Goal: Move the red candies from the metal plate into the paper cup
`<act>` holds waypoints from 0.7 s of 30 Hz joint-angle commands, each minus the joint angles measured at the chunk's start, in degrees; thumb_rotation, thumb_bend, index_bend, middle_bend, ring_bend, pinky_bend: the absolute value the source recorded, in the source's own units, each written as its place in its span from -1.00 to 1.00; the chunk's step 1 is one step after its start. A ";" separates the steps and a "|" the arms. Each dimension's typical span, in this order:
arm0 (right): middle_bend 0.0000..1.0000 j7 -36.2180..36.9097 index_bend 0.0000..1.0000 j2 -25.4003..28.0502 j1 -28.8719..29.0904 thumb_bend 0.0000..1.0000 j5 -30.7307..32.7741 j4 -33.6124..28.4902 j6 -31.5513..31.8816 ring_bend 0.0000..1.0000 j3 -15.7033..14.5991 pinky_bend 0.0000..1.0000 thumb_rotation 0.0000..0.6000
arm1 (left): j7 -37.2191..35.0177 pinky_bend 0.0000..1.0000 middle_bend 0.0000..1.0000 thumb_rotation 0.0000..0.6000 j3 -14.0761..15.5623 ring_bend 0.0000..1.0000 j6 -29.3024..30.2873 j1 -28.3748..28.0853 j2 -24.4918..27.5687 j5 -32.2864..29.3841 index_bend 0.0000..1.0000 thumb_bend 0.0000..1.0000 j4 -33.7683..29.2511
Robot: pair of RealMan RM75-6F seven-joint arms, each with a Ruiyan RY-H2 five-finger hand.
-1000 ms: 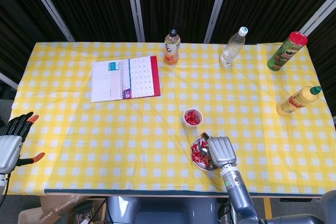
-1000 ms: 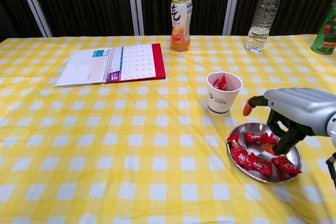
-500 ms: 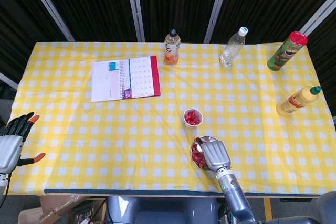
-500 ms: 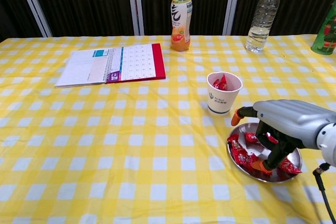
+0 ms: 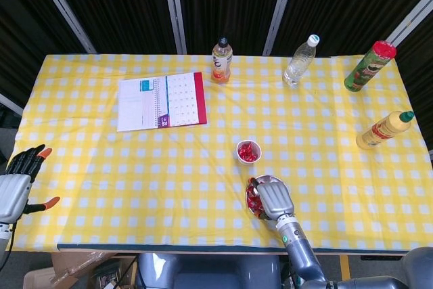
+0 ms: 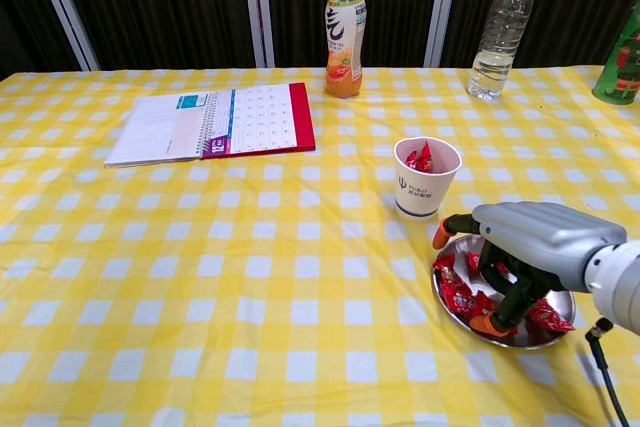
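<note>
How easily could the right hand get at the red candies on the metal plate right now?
Probably easily: the right hand hangs directly over the metal plate, fingers reaching down among the red candies, nothing between.

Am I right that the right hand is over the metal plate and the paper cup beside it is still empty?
Not quite: the paper cup already holds red candies, as the chest view shows. The right hand is indeed over the metal plate.
</note>
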 commanded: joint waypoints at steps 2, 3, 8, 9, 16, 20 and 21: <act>0.65 0.93 -0.54 -0.47 0.06 -0.44 0.22 1.77 -0.43 0.76 1.10 0.89 1.00 | -0.08 -1.00 -1.00 1.00 -0.01 -1.00 -0.09 0.00 0.06 -0.12 -1.00 -1.00 -0.06; 0.65 1.09 -0.54 -0.49 0.05 -0.44 0.26 2.07 -0.53 0.76 1.25 0.89 1.00 | -0.10 -1.00 -1.00 1.00 0.01 -1.00 -0.14 0.01 0.08 -0.14 -1.00 -1.00 -0.06; 0.65 2.01 -0.41 -0.24 0.02 -0.36 0.74 3.18 -1.35 0.76 2.12 0.89 1.00 | -0.31 -1.00 -1.00 1.00 0.08 -1.00 -0.54 -0.05 0.17 -0.36 -1.00 -1.00 0.02; 0.65 2.14 -0.40 -0.18 0.00 -0.36 0.83 3.27 -1.47 0.76 2.21 0.89 1.00 | -0.32 -1.00 -1.00 1.00 0.09 -1.00 -0.60 -0.06 0.19 -0.38 -1.00 -1.00 0.00; 0.65 2.69 -0.40 0.00 -0.08 -0.36 1.08 3.61 -2.50 0.76 2.27 0.89 1.00 | -0.02 -1.00 -1.00 1.00 0.07 -1.00 -0.81 -0.14 0.30 -0.54 -1.00 -1.00 -0.40; 0.65 3.04 -0.39 -0.13 -0.24 -0.36 0.49 3.55 -2.54 0.76 2.14 0.89 1.00 | 0.15 -1.00 -1.00 1.00 0.04 -1.00 -0.88 -0.20 0.31 -0.58 -1.00 -1.00 -0.72; 0.65 3.13 -0.39 -0.19 -0.28 -0.36 0.42 3.65 -2.46 0.76 2.21 0.89 1.00 | 0.21 -1.00 -1.00 1.00 0.03 -1.00 -0.88 -0.18 0.33 -0.62 -1.00 -1.00 -0.79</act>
